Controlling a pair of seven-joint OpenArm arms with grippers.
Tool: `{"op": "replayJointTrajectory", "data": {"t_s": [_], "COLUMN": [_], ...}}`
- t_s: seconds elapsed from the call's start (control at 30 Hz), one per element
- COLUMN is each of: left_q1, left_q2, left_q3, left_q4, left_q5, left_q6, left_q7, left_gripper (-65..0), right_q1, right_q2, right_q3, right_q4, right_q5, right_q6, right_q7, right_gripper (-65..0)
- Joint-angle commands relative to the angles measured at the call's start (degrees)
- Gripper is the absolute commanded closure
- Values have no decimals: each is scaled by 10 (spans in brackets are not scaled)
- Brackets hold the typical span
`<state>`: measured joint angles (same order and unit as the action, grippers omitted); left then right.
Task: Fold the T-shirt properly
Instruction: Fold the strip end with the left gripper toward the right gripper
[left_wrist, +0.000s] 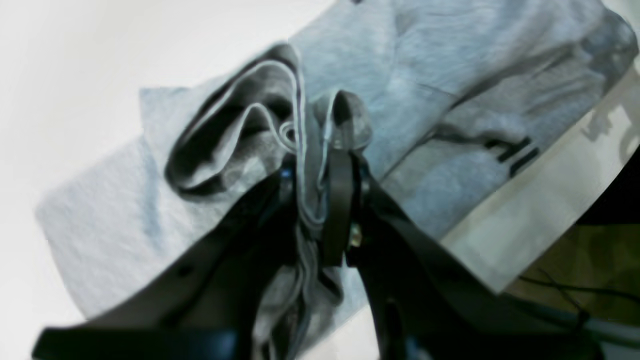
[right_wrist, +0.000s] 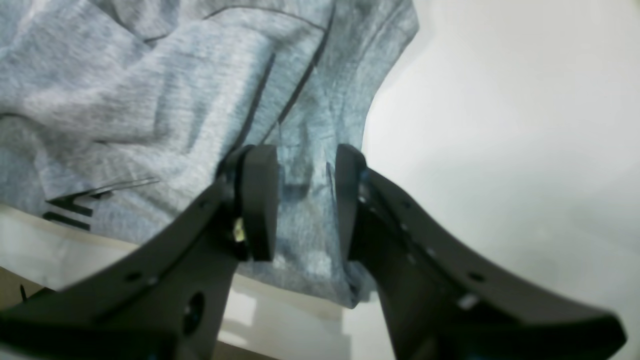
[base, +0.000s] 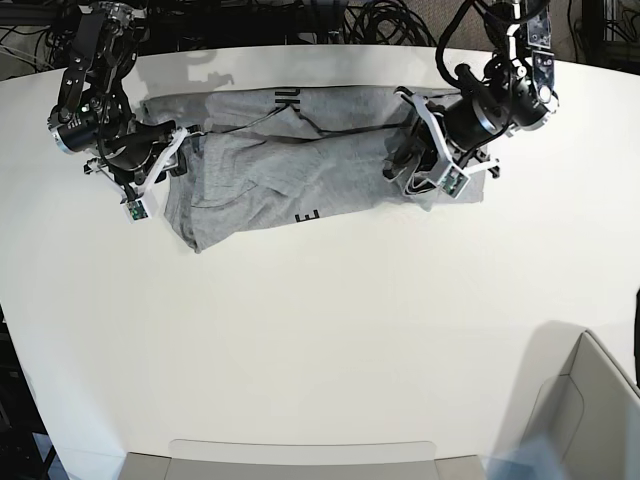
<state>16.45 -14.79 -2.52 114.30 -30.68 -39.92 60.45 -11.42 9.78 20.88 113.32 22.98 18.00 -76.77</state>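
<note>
One grey T-shirt (base: 290, 165) rumpled, black lettering showing; left end effector (left_wrist: 320, 165) pinches bunched hem, right end effector (right_wrist: 305, 200) parted, empty.

On the T-shirt (base: 290, 165) you can make out bold black block lettering in the base view: "NK" near its far edge, upside down, and a single "E"-like letter near its front edge. In both wrist views the print is only unreadable black bars.

both arms are black with white bracket pieces near the wrists, and black cables trail off them. the left gripper (left_wrist: 320, 165) has flat matte black fingers with a brass-coloured screw; the right gripper (right_wrist: 305, 200) has the same black fingers with small holes.
</note>
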Motion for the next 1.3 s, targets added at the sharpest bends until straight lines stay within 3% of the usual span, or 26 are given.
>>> {"op": "replayJointTrajectory", "data": {"t_s": [0.0, 0.3, 0.5, 0.8, 1.27], "left_q1": [-4, -5, -5, -6, -5], "left_q2": [-6, -7, -3, 44, 45], "left_q3": [0, 49, 86, 90, 87], "left_q4": [8, 6, 6, 7, 27], "left_q5": [-9, -5, 69, 123, 121], "left_q6": [-1, -1, -1, -1, -1], "left_q7": [-12, -12, -12, -12, -11], "left_gripper": [-38, -37, -43, -197, -180], "right_q1": [7, 7, 7, 5, 4], "right_q2": [3, 3, 3, 3, 5], "right_q3": [2, 2, 2, 2, 3], "right_q4": [11, 11, 12, 12, 12], "right_q5": [4, 5, 5, 5, 5], "right_q6": [1, 1, 1, 1, 1], "right_q7": [6, 6, 6, 6, 6], "right_gripper": [-199, -199, -199, -199, -199]}}
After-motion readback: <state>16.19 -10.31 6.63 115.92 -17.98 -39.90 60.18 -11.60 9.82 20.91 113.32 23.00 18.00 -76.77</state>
